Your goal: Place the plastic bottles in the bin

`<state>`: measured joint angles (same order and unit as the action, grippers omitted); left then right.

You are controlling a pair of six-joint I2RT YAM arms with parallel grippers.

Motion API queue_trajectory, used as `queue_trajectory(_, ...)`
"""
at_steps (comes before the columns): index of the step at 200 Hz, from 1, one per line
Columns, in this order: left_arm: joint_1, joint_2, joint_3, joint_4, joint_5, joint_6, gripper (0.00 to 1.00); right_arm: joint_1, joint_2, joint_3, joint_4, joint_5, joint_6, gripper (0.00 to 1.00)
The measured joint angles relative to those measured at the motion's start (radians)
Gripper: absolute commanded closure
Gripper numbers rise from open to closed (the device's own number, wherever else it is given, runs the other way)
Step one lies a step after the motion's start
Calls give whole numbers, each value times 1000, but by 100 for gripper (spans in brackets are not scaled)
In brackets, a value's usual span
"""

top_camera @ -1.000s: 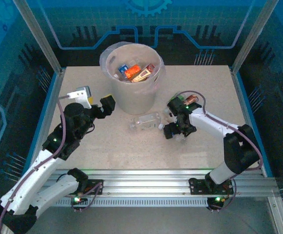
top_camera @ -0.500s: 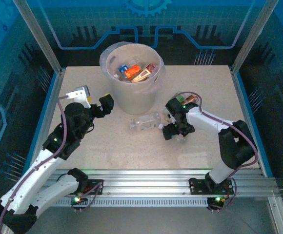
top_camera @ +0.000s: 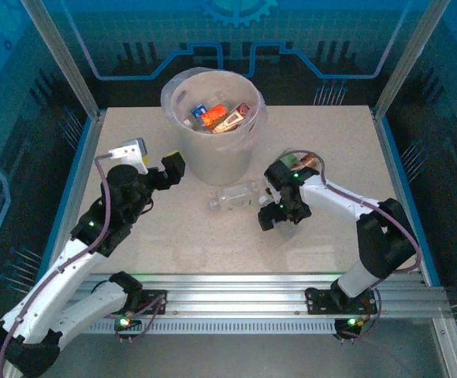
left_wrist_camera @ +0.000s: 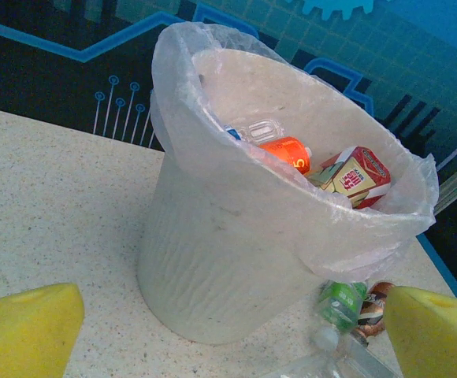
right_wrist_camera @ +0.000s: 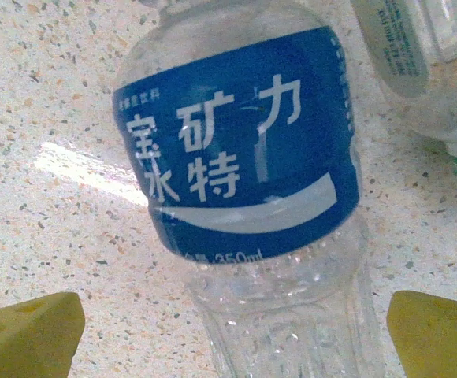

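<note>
Starts at the left with the left fingers point(top_camera: 173, 167): spread wide, gripping nothing, raised over the desk point(top_camera: 197, 244) just left of the bin point(top_camera: 213, 169) and aimed at it. From the left wrist, puts the yellow left pads point(left_wrist_camera: 24, 327) in the bottom corners, well apart, with the bin wall beyond them and untouched. Finds the bin upright at the far middle of the desk, whitish and translucent, a clear liner point(left_wrist_camera: 386, 228) draped over its rim. Counts several items inside: an orange bottle point(left_wrist_camera: 285, 151), a clear one behind it, a red-and-cream carton point(left_wrist_camera: 354, 172) against the right wall. Meets a clear bottle point(top_camera: 234, 197) on its side on the desk, just in front of the bin's base. Reaches the right fingers point(top_camera: 282, 214) just right of that, low over the desk, likewise wide and closed on nothing. From the right wrist, sets a blue-labelled bottle point(right_wrist_camera: 236, 181) lying flat between the yellow right pads point(right_wrist_camera: 27, 335), with bare desk on each side and neither pad touching it. Reads white characters on the blue label, clear ribbed plastic below. Ends behind the right wrist with a green bottle point(left_wrist_camera: 341, 303) and a copper bottle point(top_camera: 311, 161), side by side on the desk near the bin's right side.
</note>
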<state>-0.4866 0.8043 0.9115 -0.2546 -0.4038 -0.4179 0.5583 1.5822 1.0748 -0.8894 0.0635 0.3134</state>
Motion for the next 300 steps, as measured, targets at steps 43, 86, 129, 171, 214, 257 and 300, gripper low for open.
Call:
queue_trajectory(43,0,1,0,6,0,-2,1,0,3,-4,7,20,0,0)
queue_trajectory(86,0,2,0,6,0,-2,1,0,60,-32,42,42,3,0)
queue_trajectory(129,0,2,0,6,0,-2,1,0,113,-50,89,44,3,3)
queue_trajectory(171,0,2,0,6,0,-2,1,0,128,-62,110,45,0,17)
queue_trajectory(214,0,5,0,7,0,-3,1,0,121,-66,113,48,-3,38)
queue_trajectory(257,0,18,0,6,8,-4,1,5,13,-74,90,61,-5,49)
queue_trajectory(300,0,45,37,-9,58,-22,1,26,-198,-71,63,59,-19,54)
